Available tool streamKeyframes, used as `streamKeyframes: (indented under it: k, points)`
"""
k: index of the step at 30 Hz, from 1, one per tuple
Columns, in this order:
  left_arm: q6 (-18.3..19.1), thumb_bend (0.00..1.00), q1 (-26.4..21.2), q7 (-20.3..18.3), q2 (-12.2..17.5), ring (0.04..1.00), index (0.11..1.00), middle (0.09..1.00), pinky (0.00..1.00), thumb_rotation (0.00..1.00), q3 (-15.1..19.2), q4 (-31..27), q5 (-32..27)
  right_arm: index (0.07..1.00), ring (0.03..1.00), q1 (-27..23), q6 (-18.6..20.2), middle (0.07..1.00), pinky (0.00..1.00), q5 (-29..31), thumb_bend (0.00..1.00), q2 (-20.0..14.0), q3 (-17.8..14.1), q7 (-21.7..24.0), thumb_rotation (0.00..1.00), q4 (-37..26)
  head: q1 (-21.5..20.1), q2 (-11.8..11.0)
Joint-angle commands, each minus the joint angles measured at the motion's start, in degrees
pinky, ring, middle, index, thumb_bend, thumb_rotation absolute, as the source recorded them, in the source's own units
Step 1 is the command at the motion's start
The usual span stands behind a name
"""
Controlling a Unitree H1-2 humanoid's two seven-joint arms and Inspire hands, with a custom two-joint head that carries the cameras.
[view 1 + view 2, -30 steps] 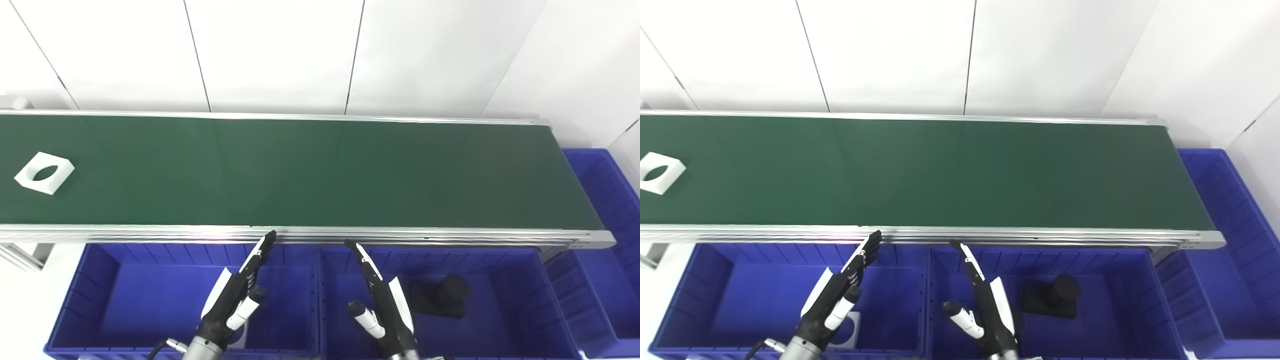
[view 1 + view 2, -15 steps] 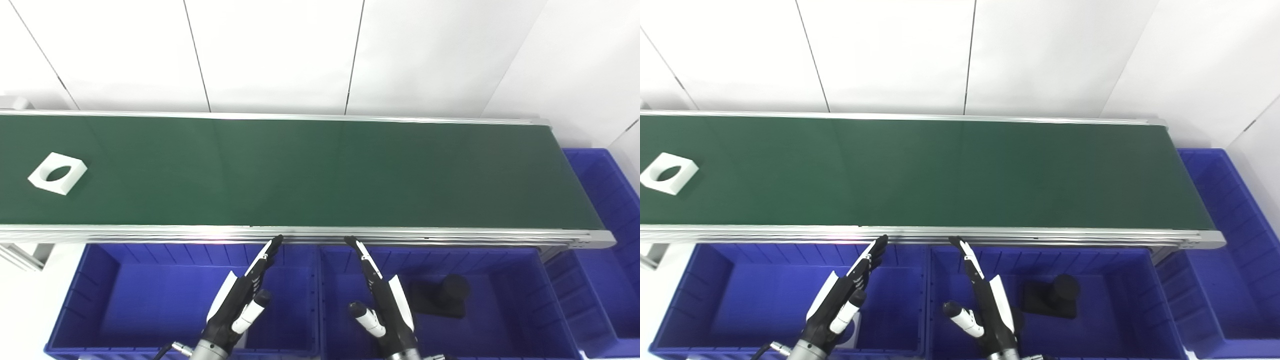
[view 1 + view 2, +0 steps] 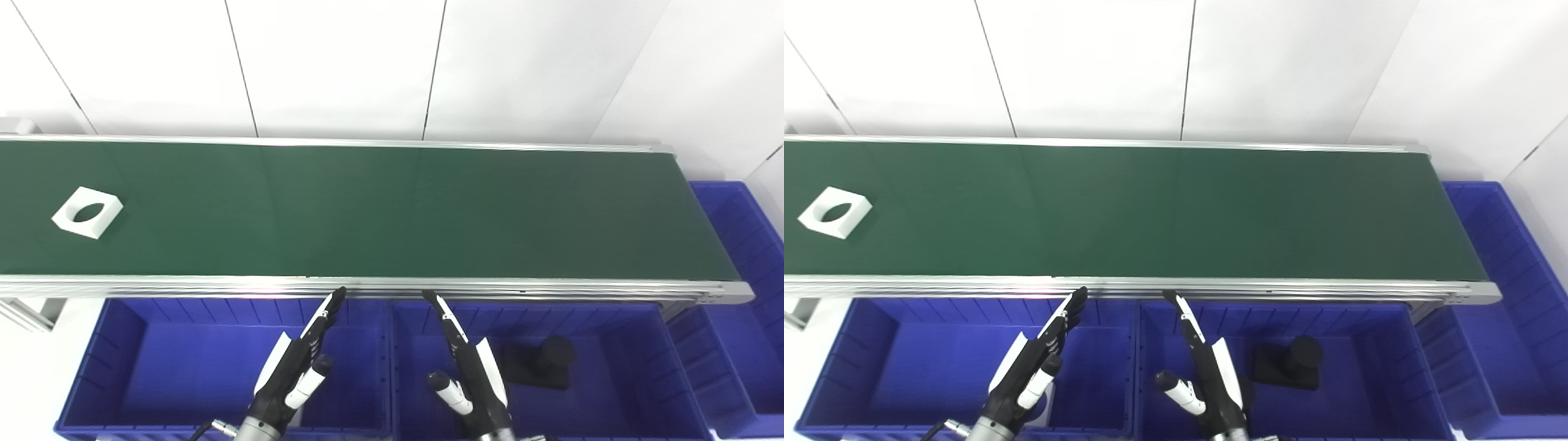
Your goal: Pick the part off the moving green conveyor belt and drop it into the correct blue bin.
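One white part (image 3: 87, 212), a flat square block with an oval hole through its middle, lies alone near the far left end of a long green conveyor belt (image 3: 392, 214), well apart from both of the robot's hands. The belt runs the full width of the scene inside a silver metal frame (image 3: 490, 286), with a white panelled wall (image 3: 343, 61) behind it.

Three blue bins are in view. Two stand side by side below the belt's near edge: a left bin (image 3: 159, 367) and a middle bin (image 3: 612, 380). A third bin (image 3: 747, 245) sits at the belt's right end and is partly cut off by the picture's edge. One black part (image 3: 542, 362), a round knob on a flat base, rests on the floor of the middle bin, toward its right half. A white piece (image 3: 1048, 404) peeks out from behind the left hand on the floor of the left bin; too little shows to tell what it is.

Two hands rise from the bottom edge. The left hand (image 3: 297, 367) hovers above the right side of the left bin, its fingers (image 3: 327, 306) stretched straight and released, their tips just short of the frame. The right hand (image 3: 468, 367) hovers above the left side of the middle bin, its fingers (image 3: 438, 306) likewise extended and released, thumb held out to the side. Neither hand holds anything, and neither touches the belt.
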Motion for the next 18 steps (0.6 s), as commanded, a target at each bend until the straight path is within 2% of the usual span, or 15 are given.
streamKeyframes:
  k: [1, 18]
  points:
    - [-1.8, 0.8, -0.7, 0.5, 0.2, 1.0, 0.979, 1.0, 1.0, 1.0, 0.0, -1.1, -0.2, 0.948, 0.987, -0.5, -3.0, 0.974, 0.98, -0.5, 0.93, 0.3, -0.3, -0.2, 1.0, -0.9, 0.1, 0.0]
    - [-1.8, 0.81, -0.7, 1.0, 0.4, 1.0, 0.973, 1.0, 1.0, 1.0, -0.3, -0.9, 0.1, 0.937, 0.972, -0.6, -3.0, 0.966, 0.96, -0.8, 0.92, 0.4, -0.2, -0.6, 1.0, -0.4, 0.1, -0.4]
